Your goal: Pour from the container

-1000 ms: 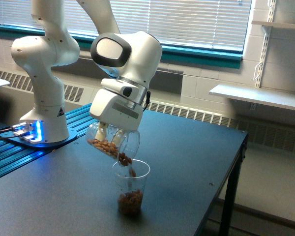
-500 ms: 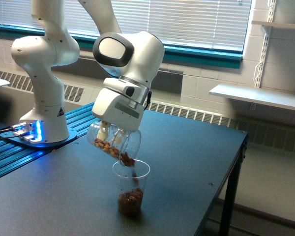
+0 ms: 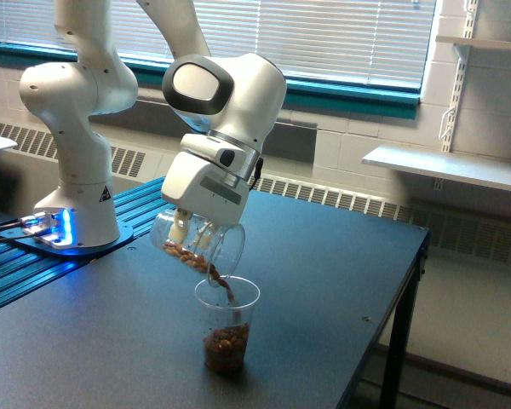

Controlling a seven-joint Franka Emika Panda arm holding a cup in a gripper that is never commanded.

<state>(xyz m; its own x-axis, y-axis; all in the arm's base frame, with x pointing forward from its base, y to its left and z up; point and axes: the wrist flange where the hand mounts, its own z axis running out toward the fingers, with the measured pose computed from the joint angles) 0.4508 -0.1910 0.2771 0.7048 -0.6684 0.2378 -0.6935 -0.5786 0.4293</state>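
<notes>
Surface: dark table point(image 3: 324, 281) is carrying the whole setup, with window blinds point(image 3: 324, 34) and a white block wall running behind it.
Change: arm head is sitting a touch higher and further toward the exterior view's right than a second ago; the container point(image 3: 198, 244) is holding fewer brown nut pieces, and the falling stream is looking thinner.
Gripper: gripper point(image 3: 193, 232) is clamping its fingers on the container's wall, near the closed end.
Container: it is hanging tipped, mouth pointing down toward the exterior view's right, lip just above the rim of the receiving cup point(image 3: 226, 328); remaining pieces are sliding along its lower wall.
Receiving cup: it is standing upright on the table directly under the lip, with a brown layer of pieces lying at its bottom.
Surroundings: robot base point(image 3: 75, 204) is standing well apart on the exterior view's left, blue lights glowing beside it; a white shelf point(image 3: 447, 166) is hanging on the far wall.
Obstruction: nothing is blocking the pour.
</notes>
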